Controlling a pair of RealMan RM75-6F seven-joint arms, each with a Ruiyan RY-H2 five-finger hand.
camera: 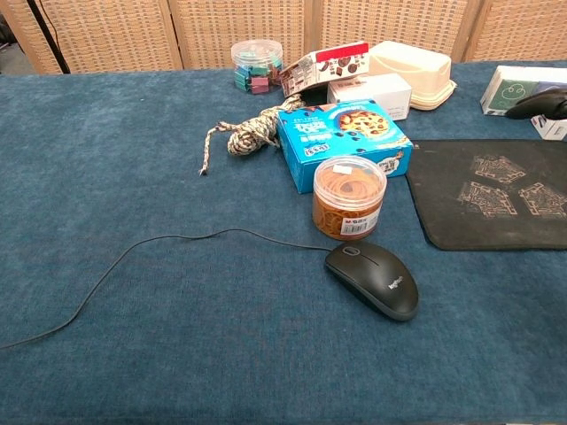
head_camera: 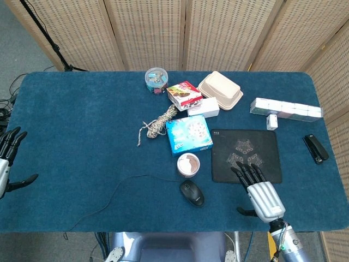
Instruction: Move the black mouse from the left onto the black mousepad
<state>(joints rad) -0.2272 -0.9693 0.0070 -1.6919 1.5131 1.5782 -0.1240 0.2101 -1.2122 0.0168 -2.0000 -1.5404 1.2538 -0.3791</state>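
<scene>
Black mouse [head_camera: 192, 192] is lying on the blue table [head_camera: 82, 120] near the front edge, just left of the black mousepad [head_camera: 246, 155], long axis slanting front-right to back-left, cable [camera: 159, 246] trailing off left. Right hand [head_camera: 262, 195] is hovering by the pad's front edge, fingers [head_camera: 246, 173] spread and carrying nothing; the mouse is sitting to its left, much nearer this hand. Left hand [head_camera: 6, 164] is waiting at the far left edge, fingers apart, empty. Behind the mouse, an orange tub [camera: 349, 197], then a blue cookie box [camera: 345, 133]; the mouse's logo is small but readable.
</scene>
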